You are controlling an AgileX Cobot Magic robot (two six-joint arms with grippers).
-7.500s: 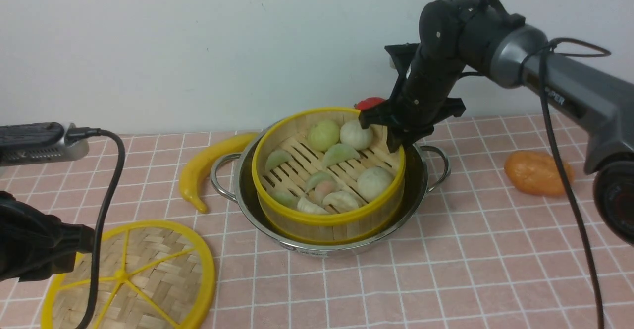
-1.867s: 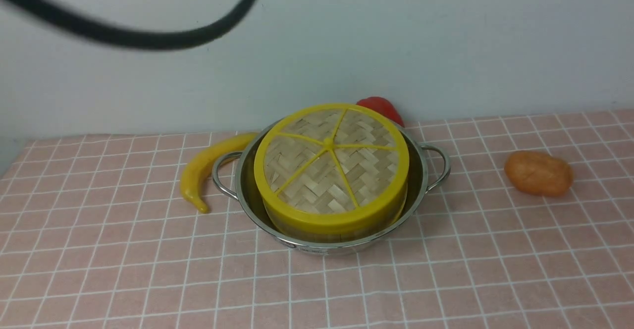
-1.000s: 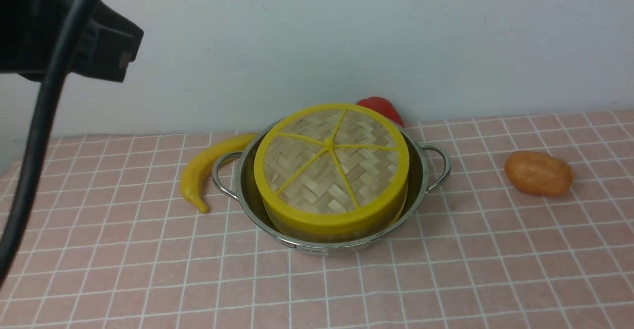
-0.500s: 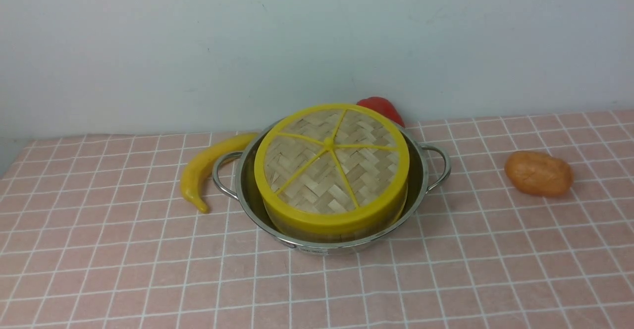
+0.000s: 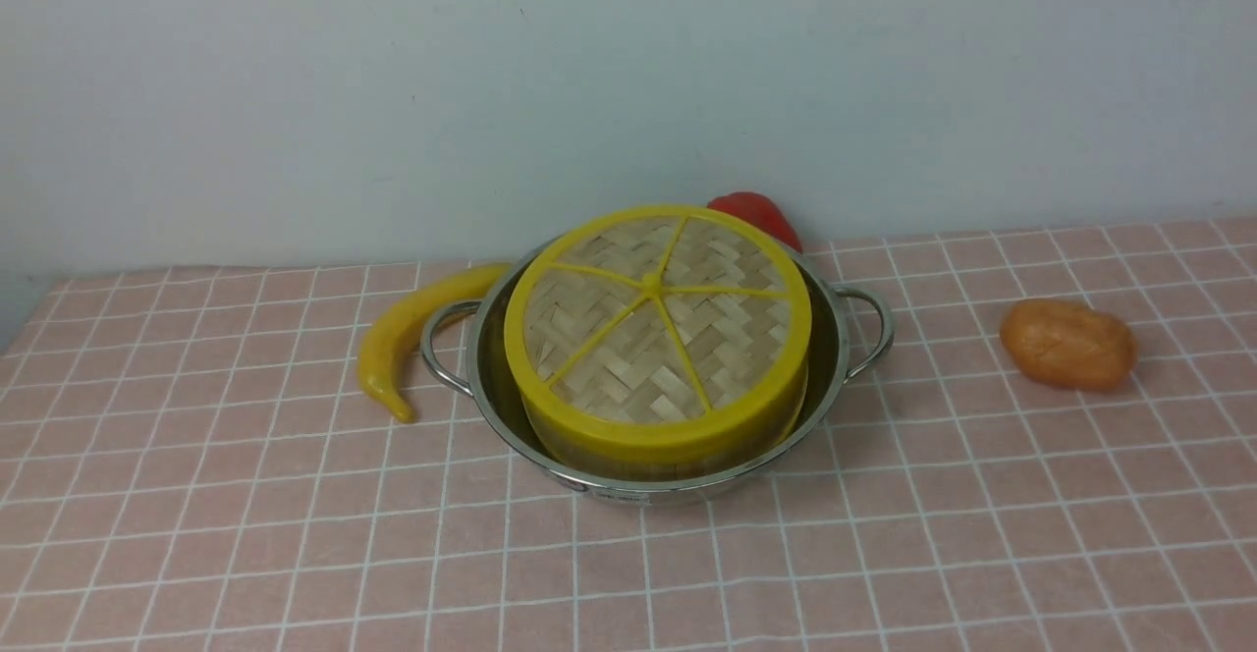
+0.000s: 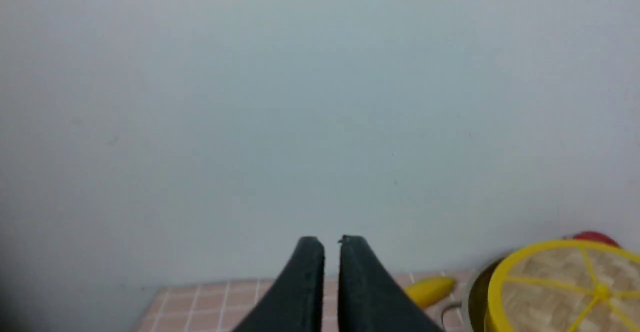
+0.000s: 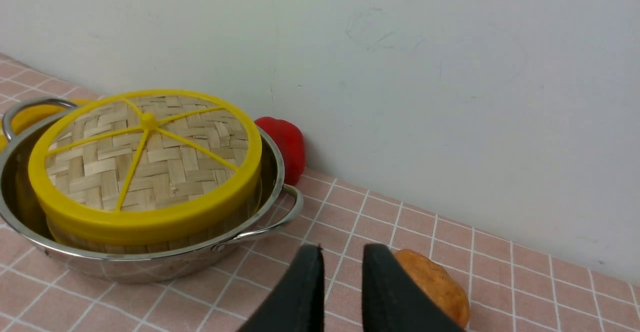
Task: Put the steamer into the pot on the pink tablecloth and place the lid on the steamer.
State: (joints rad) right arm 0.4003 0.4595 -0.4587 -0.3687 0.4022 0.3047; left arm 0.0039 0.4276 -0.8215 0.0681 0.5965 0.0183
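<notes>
Lid: flat woven-bamboo disc, yellow rim [image 5: 656, 333] — likely light, stiff; take it by the rim.
Left gripper [image 6: 331, 244]: jaws slightly parted, empty.
Right gripper [image 7: 341, 254]: jaws parted — empty.

Left gripper [image 6: 331, 244] aloft, jaws narrowly parted, empty; right gripper [image 7: 342, 254], jaws slightly wider, empty too.
</notes>
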